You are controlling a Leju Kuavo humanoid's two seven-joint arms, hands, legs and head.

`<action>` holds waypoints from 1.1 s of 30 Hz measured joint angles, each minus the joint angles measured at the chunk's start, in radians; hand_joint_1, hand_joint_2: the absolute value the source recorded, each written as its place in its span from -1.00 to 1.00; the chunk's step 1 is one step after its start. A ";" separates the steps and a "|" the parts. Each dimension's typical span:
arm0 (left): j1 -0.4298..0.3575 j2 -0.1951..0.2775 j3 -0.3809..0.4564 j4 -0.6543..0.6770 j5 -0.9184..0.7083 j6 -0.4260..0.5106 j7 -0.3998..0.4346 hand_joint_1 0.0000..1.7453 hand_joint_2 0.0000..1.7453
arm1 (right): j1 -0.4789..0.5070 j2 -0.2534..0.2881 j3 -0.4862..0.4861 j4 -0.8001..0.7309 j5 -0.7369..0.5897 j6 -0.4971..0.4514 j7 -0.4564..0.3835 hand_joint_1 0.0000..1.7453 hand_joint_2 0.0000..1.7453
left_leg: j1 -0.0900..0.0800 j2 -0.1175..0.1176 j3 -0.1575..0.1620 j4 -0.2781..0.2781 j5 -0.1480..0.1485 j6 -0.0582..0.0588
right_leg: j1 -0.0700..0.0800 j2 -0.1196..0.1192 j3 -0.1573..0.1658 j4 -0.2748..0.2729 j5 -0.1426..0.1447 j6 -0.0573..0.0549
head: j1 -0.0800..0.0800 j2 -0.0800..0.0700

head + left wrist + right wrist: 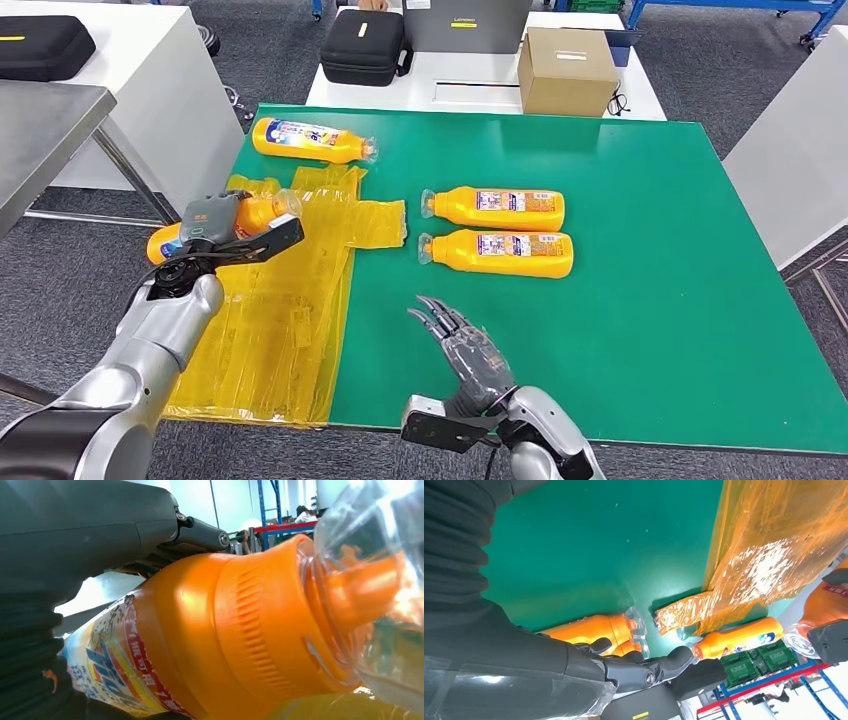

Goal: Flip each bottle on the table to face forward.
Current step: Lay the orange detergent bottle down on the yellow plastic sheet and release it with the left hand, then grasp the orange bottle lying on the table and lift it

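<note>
Four orange bottles and one yellow plastic sheet share the green worktop [620, 300]. Nearest, at 6 o'clock, the right robot hand [465, 350] hovers above the bare green surface, fingers apart and holding nothing. At 9 o'clock the left robot hand [215, 225] is clamped on the held bottle [255, 215], lifted over the yellow plastic sheet [270, 330] that drapes the worktop's left edge. Toward the centre lie the near bottle [500, 252] and, just beyond it, the middle bottle [497, 207], side by side with labels up and clear caps pointing to 9 o'clock. Farthest, at 11 o'clock, the far bottle [310, 139] lies with its cap toward 3 o'clock. The left wrist view alone shows the held bottle's ribbed orange collar [260, 630] and clear cap [370, 565] close up; the right wrist view shows glare on the sheet's crumpled edge.
</note>
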 joint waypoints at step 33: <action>0.416 -0.071 0.009 -0.747 0.972 -0.365 -0.675 -1.00 -1.00 | 0.022 0.000 -0.015 0.008 0.109 -0.060 0.071 -1.00 1.00 | -0.001 0.001 0.000 0.000 -0.001 -0.001 | 0.000 0.001 0.000 -0.001 0.000 0.000 | 0.000 0.000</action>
